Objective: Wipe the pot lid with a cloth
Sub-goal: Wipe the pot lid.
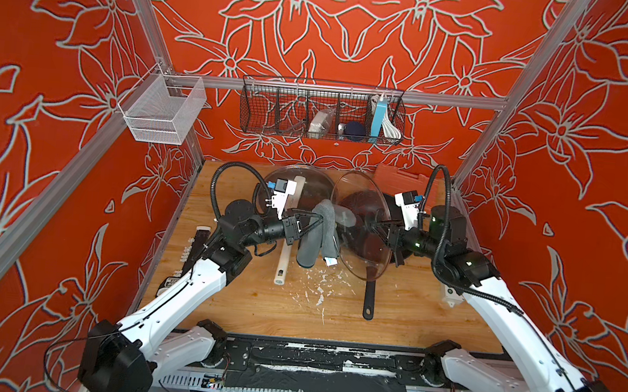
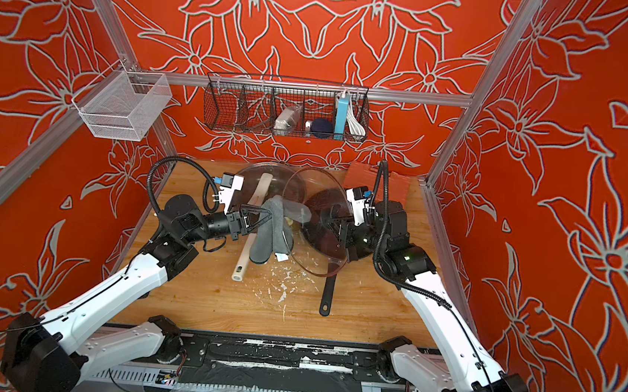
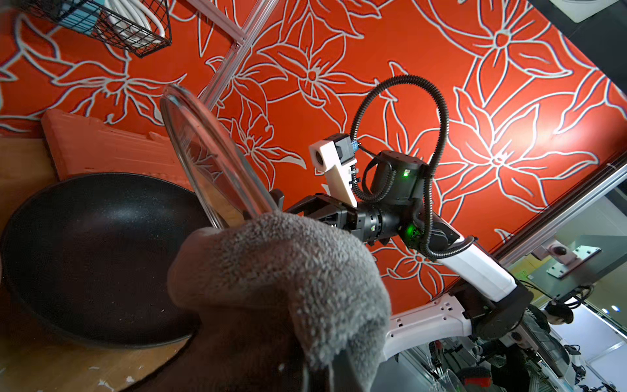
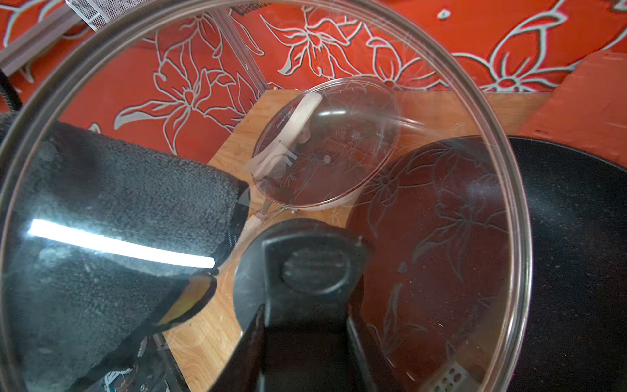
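Another lid [image 1: 311,185] [image 2: 282,180] [image 4: 325,146], clear glass with a cream bar handle, lies flat at the back of the table, and neither gripper touches it. My left gripper [image 1: 320,217] [image 2: 270,213] is shut on the dark grey cloth [image 1: 318,236] [image 2: 266,235] [image 3: 288,271], which drapes over and hides its fingers. My right gripper [image 1: 374,225] [image 2: 331,218] [image 4: 305,302] is shut on the black handle of the glass pot lid [image 1: 350,246] [image 2: 312,243] [image 4: 441,101], held on edge. The cloth [image 4: 101,203] lies against that lid's far face.
A black pan [image 1: 369,298] [image 3: 95,254] sits under the held lid, handle toward the front. A long cream handle [image 1: 282,264] sticks out below the cloth. White flakes [image 1: 316,286] litter the wood. An orange board [image 1: 403,177] leans back right. Wire baskets [image 1: 321,112] [image 1: 161,110] hang on the frame.
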Robot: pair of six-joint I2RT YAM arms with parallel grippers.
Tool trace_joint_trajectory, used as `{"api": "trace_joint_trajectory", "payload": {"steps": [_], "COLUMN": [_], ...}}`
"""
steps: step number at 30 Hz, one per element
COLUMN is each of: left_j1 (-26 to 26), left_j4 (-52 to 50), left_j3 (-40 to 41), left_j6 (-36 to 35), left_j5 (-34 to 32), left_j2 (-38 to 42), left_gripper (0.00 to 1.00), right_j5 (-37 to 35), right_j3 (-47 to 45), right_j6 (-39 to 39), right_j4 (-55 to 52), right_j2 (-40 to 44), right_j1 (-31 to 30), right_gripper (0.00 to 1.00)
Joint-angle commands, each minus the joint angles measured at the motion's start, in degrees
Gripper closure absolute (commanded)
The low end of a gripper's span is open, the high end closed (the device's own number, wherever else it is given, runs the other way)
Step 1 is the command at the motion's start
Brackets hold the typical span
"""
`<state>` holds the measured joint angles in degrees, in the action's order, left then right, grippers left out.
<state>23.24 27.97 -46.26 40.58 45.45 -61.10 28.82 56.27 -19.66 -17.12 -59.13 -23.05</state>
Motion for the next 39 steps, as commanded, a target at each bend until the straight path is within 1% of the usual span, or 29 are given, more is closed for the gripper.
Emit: {"api": "trace_joint_trajectory", "payload": {"steps": [1,5,8,11,15,19,25,32,39], "left_j1": [-0.42,-0.94,-1.94,-3.61,-5.65,-5.76,-5.82,-5.86,-5.86], "left_j4": [7.20,10.03,14.51,19.17,22.61,22.97,25.18,29.44,34.34], "left_j3": [-2.89,-3.65,-3.48,-2.76,-2.29,-3.84,-6.86,-6.77,-7.77], "left_j6": [2.28,3.46,6.25,9.39,12.22,12.77,15.16,18.31,21.55], "left_j5": [2.17,2.19,2.36,2.80,3.15,3.51,4.03,3.86,3.24], "left_j2": [-1.35,-3.37,-5.26,-6.48,-7.17,-7.76,-9.54,-12.09,-16.07], "left_gripper": [1.00,1.00,1.00,1.00,1.00,1.00,1.00,1.00,1.00], "right_j5": [5.87,7.98,10.03,10.18,11.37,13.22,13.59,13.10,12.84], "right_j3": [1.47,1.04,1.68,2.08,3.65,3.45,2.53,3.76,4.36], "right_j6": [-1.15,-2.75,-3.96,-4.47,-4.19,-5.96,-7.33,-8.17,-9.19], "right_j4": [12.91,14.93,15.02,14.73,12.79,14.59,17.10,18.55,21.74], "right_j2": [1.74,2.86,3.31,4.43,4.91,4.01,2.62,1.53,-1.06], "right_j1": [0.03,0.02,0.02,0.02,0.06,-0.08,-1.44,-2.95,-6.60], "right_gripper": [1.00,1.00,1.00,1.00,1.00,1.00,1.00,1.00,1.00]}}
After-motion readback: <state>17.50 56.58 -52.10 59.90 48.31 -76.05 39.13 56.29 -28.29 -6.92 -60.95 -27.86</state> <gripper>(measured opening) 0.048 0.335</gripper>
